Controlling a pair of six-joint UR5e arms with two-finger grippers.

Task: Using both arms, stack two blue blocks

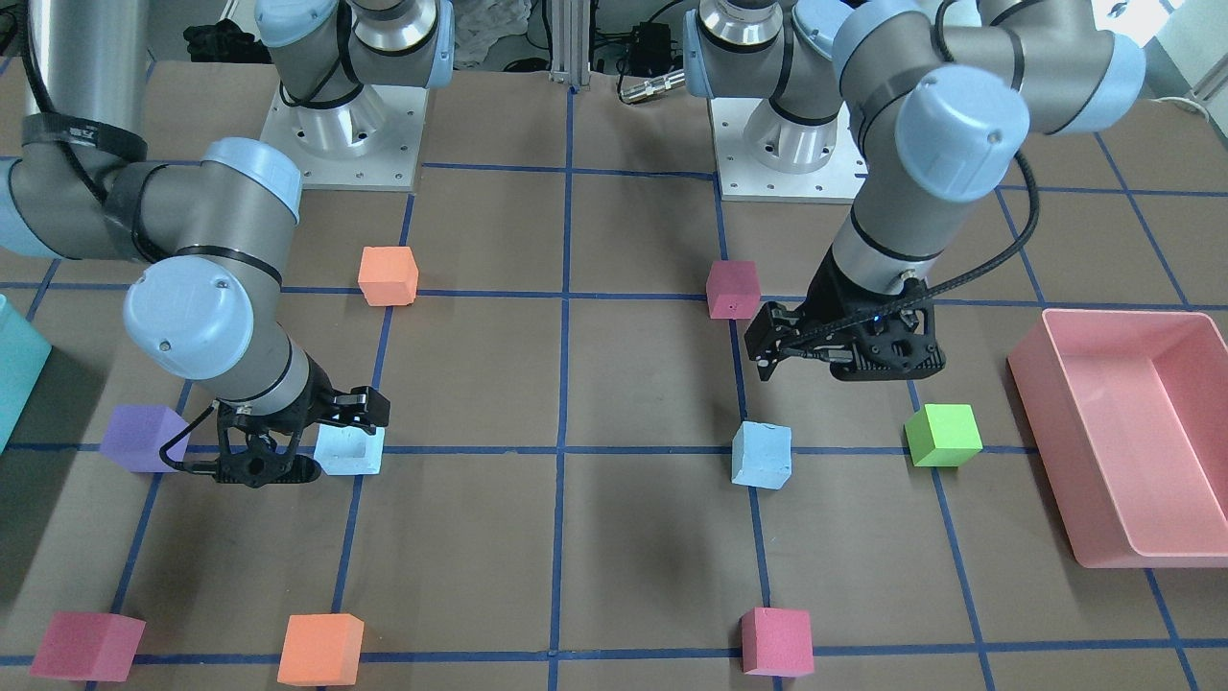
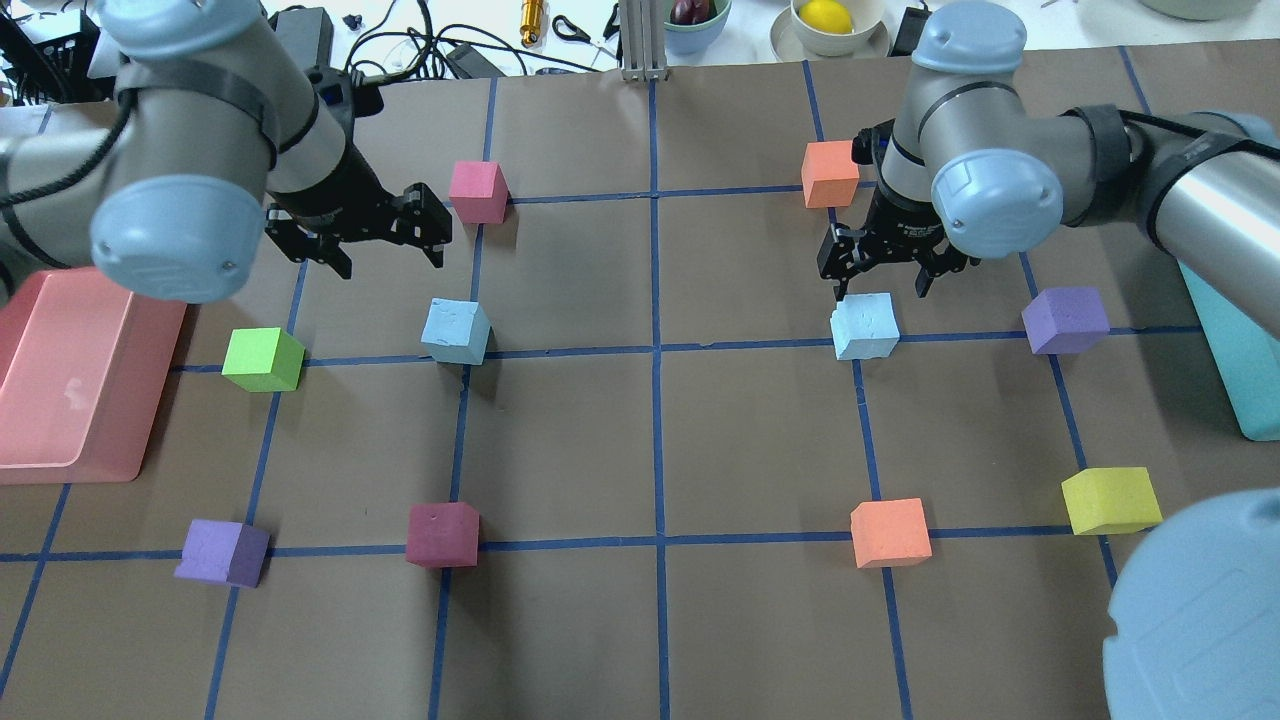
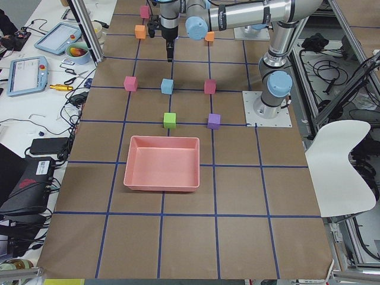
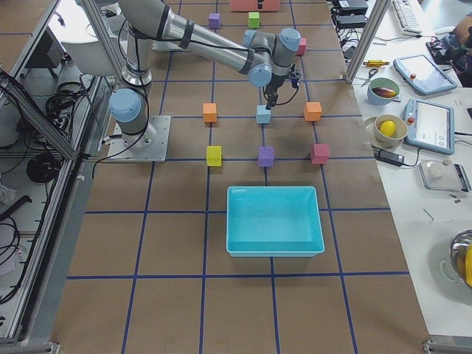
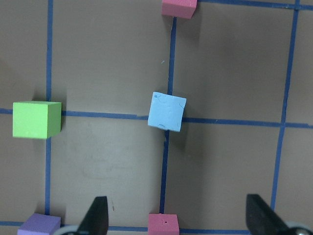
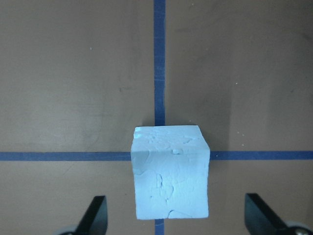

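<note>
Looking down through my right wrist camera, I see the right blue block (image 6: 171, 178) large and close. It sits on a crossing of blue tape lines (image 6: 159, 58), and its pale top is pitted and creased. My right gripper (image 6: 177, 218) is spread wide, with one finger (image 6: 95, 215) at each lower corner of that view, and neither touches the foam. The overhead view loses those scuffs but shows that gripper hanging low, right over the block's far edge.

My left gripper (image 2: 390, 258) is also spread apart and holds nothing. Its wrist camera shows the left blue block (image 5: 167, 111) small and mid-frame. That block also sits on a tape crossing, turned a little askew, with a green cube (image 5: 36, 119) off to one side. From overhead, this gripper is clearly apart from its block.

Both blocks are the same sky-blue foam and rest on the table (image 2: 760, 450), well apart from each other.

The table is covered in brown paper gridded with blue tape. A pink tray (image 2: 60, 400) lies at my left end. Only the right side view shows the whole teal bin (image 4: 274, 249). Only the overhead and right side views show the yellow cube (image 2: 1110, 500) and, past the far edge, a bowl (image 2: 860, 30) holding a lemon (image 2: 828, 14). A white chair (image 3: 341, 172) stands behind me.
</note>
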